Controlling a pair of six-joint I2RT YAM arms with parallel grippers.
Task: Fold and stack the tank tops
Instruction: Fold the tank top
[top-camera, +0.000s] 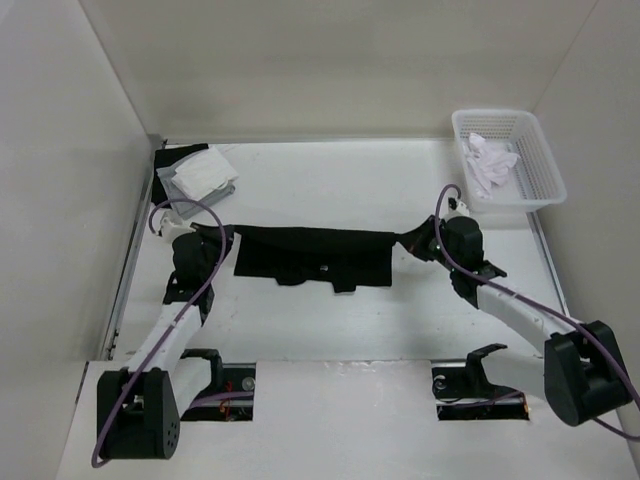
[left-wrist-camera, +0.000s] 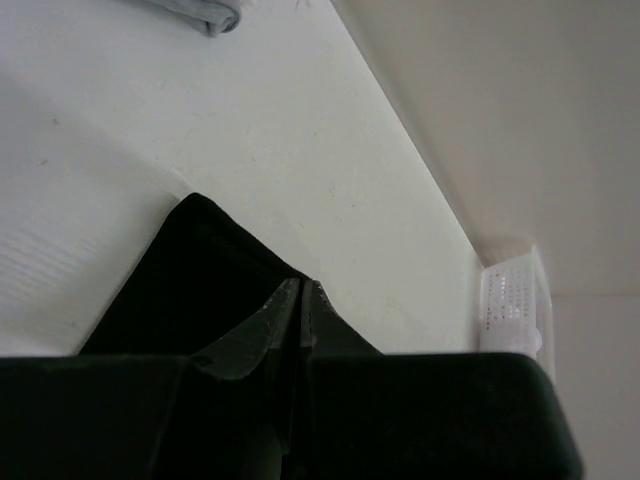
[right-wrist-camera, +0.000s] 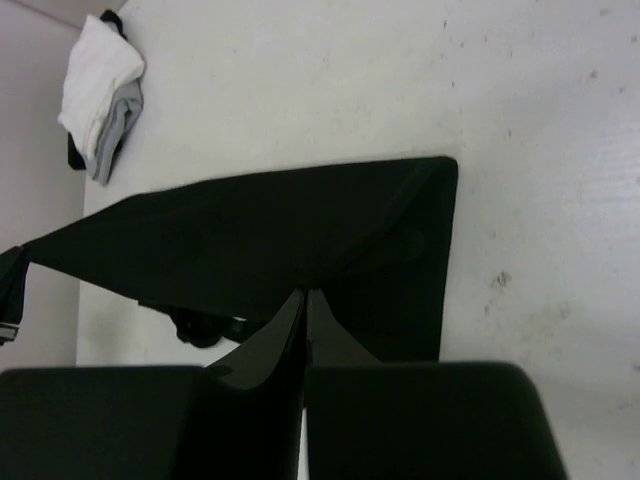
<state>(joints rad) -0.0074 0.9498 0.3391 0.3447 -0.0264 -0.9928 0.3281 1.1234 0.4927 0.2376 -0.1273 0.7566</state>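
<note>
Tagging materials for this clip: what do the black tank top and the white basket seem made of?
Black tank top: apparently thin soft cloth, matte; it is stretched out by its ends, with a limp, uneven lower edge. White basket: probably rigid plastic, faintly glossy; its walls are an even moulded mesh that keeps its shape.

Top camera sits high over the near edge of the desk (top-camera: 330, 330), looking down and forward, taking in the whole surface from well back. Left wrist camera rides just behind the left gripper (left-wrist-camera: 303, 290), very close, aiming low across the desk at the far right corner, where what looks like the white basket (left-wrist-camera: 510, 300) shows. Right wrist camera hugs the right gripper (right-wrist-camera: 305, 298), facing left towards the folded pile (right-wrist-camera: 100, 90). All three views share the black tank top (right-wrist-camera: 260, 240).
</note>
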